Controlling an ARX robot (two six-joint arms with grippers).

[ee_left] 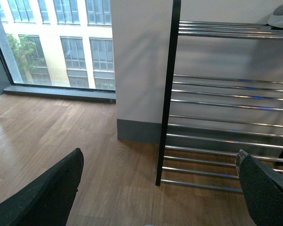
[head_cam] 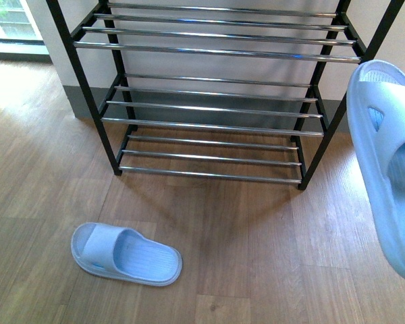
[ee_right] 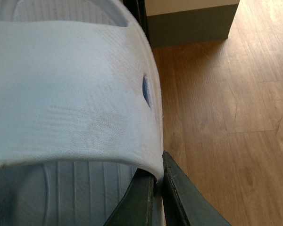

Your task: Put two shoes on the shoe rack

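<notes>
At your right wrist, the right gripper (ee_right: 159, 169) is clamped on the side edge of the held slide (ee_right: 70, 84), its jaws pinching the pale blue rubber just where the strap meets the sole. Seen from the front, that shoe hangs in the air, steeply tilted, at the right edge of the picture, beside the shoe rack (head_cam: 216, 123) and not touching it. Your left gripper (ee_left: 159, 157) is spread wide with nothing in it, facing the rack's left upright. The other slide (head_cam: 125, 255) lies sole-down on the wood floor (head_cam: 256, 270) in front of the rack, apart from it.

For this step, I judge you should swing the held slide leftward over a shelf and level it so the sole spans several chrome bars. Let go only once it rests there. An edge pinch may let it twist, so move slowly. No brand, label or writing can be read anywhere.
</notes>
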